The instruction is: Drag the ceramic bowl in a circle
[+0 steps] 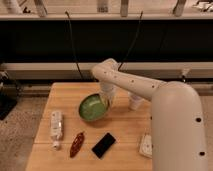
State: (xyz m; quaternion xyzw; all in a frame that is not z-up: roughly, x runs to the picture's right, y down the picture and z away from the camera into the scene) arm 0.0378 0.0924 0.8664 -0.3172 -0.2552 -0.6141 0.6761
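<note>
The green ceramic bowl (93,108) sits on the wooden table (125,127), left of centre. It is round and shallow with a lighter green inside. My gripper (107,101) points down at the bowl's right rim and touches it there. The white arm (145,90) reaches in from the right and hides the table's right side.
A small white cup (135,101) stands just right of the gripper. A white bottle (56,127) lies at the left edge. A brown packet (76,144) and a black phone (103,145) lie near the front. A white object (145,145) lies at the front right.
</note>
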